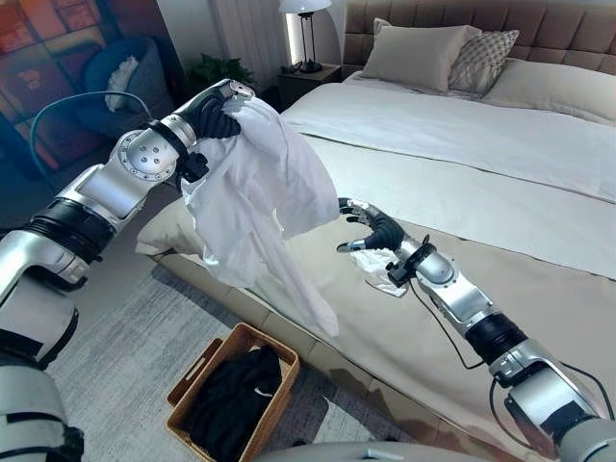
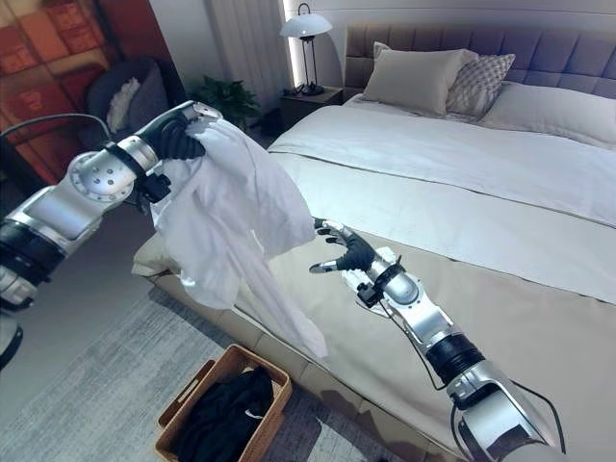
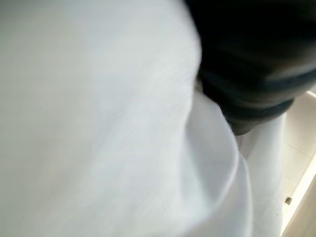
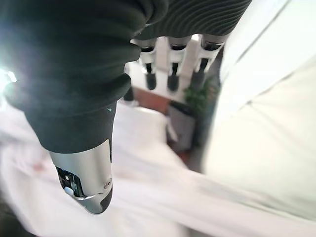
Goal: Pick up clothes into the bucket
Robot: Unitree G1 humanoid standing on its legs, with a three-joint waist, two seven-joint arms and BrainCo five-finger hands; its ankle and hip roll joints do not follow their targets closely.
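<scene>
- The bed (image 1: 539, 318) edge runs across the scene, with the wicker basket (image 1: 279, 385) on the floor beside it, already holding dark clothes (image 1: 231, 399).
- The white garment (image 1: 265, 192) hangs limp above the basket; it looks light and soft, best gripped at a bunched fold.
- The left hand (image 1: 214, 115) is raised, fingers closed on the garment's top.
- The right hand (image 1: 371, 226), fingers relaxed and empty, hovers just beside the hanging cloth, over a small white scrap (image 1: 378, 267).

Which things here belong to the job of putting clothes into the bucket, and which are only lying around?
Belong to the job:
white shirt, held up by the left hand
wicker basket on the floor, dark clothes inside
small white cloth on the bed, under the open right hand

Just lying about:
pillows
lamp
potted plant
</scene>
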